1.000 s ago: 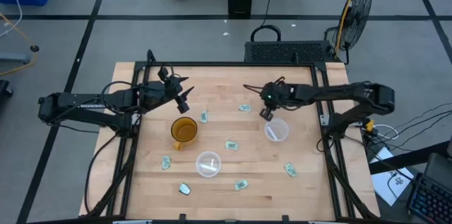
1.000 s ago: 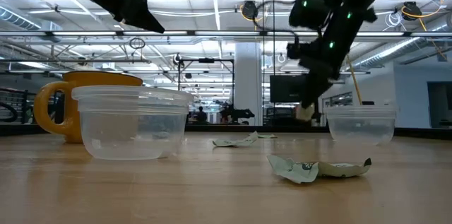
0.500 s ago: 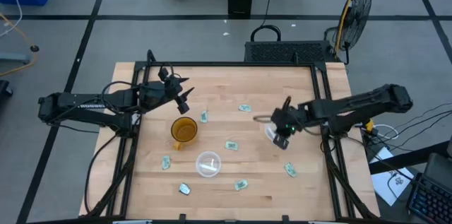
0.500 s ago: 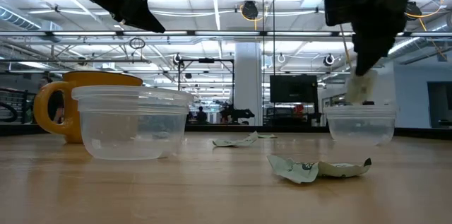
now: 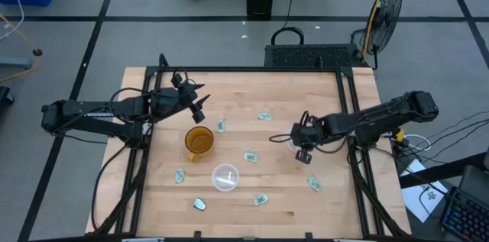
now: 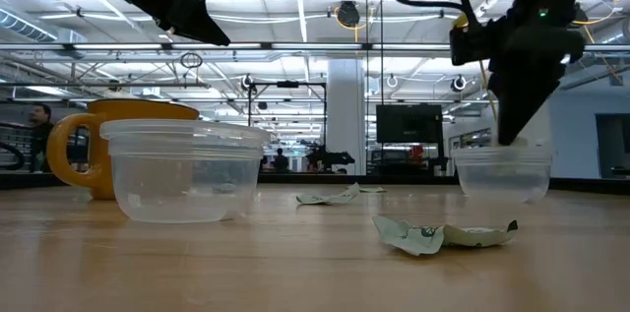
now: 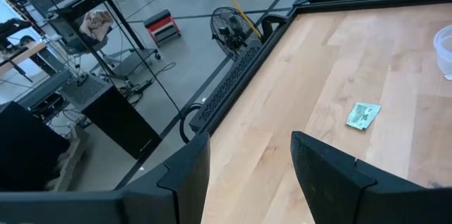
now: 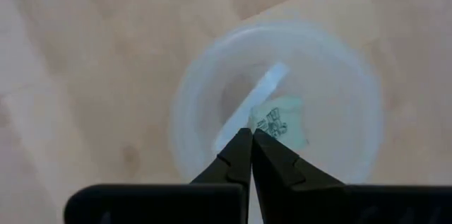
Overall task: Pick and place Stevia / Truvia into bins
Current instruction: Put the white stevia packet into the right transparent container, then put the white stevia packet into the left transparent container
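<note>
My right gripper [image 5: 303, 151] is shut over the right clear cup [image 6: 500, 174], its tips at the cup's rim [image 6: 512, 142]. In the right wrist view a pale green and white sachet [image 8: 280, 121] shows inside the cup [image 8: 191, 90], right at the shut tips [image 8: 251, 136]. My left gripper [image 5: 200, 105] is open and empty, raised over the table's far left; its fingers stand apart in its wrist view [image 7: 251, 174]. A second clear cup [image 5: 225, 176] stands near the middle front. Several sachets lie flat on the table, such as those at centre [image 5: 250, 156] and near right [image 5: 313, 183]. My right gripper pinches the sachet by one corner [image 8: 263, 129] between its two fingertips. The fingers come from above, pointing down into the cup. The sachet hangs below the tips inside the cup; whether it touches the cup's bottom cannot be told.
An amber handled mug [image 5: 199, 140] stands left of centre, beside the near cup [image 6: 182, 169]. More sachets lie at far centre [image 5: 265, 117], beside the mug [image 5: 221, 126] and along the near side [image 5: 199, 204]. A black frame rail [image 5: 353, 143] borders the table's right edge.
My right gripper, shut on the sachet, has gone toward the table's near edge and a little right, from beside the right cup to over it, staying at about the same height. The sachet has gone down into the cup.
</note>
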You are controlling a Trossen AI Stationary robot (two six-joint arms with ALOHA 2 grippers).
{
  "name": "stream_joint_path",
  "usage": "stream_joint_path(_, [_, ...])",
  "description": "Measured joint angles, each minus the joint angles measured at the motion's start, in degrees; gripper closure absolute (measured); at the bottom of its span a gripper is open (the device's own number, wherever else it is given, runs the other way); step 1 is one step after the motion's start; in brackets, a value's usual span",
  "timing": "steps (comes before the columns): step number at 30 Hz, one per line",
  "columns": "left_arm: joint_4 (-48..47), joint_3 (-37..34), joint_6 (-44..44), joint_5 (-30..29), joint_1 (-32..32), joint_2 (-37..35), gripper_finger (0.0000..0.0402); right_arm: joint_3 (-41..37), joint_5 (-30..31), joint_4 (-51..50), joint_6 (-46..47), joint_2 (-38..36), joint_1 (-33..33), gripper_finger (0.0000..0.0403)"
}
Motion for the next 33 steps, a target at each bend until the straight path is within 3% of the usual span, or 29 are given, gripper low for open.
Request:
stream_joint_path(10, [-0.1, 0.0, 0.0, 0.0, 0.0, 0.0, 0.0197, -2.6, -0.4, 1.3, 3.5, 0.0, -2.9, 0.0376])
stream_joint_path(19, [-0.1, 0.0, -0.1, 0.0, 0.0, 0.0, 0.0197, -4.2, -0.6, 3.9, -0.7, 0.0, -2.8, 0.0307])
stream_joint_path(26, [-0.2, 0.0, -2.4, 0.0, 0.0, 0.0, 0.0197, -4.2, -0.4, 5.1, -6.1, -3.4, -2.9, 0.0295])
stream_joint_path(33, [0.1, 0.0, -5.8, 9.1, 0.0, 0.0, 0.0197, -4.2, 1.2, 10.3, -7.2, -10.0, -2.9, 0.0306])
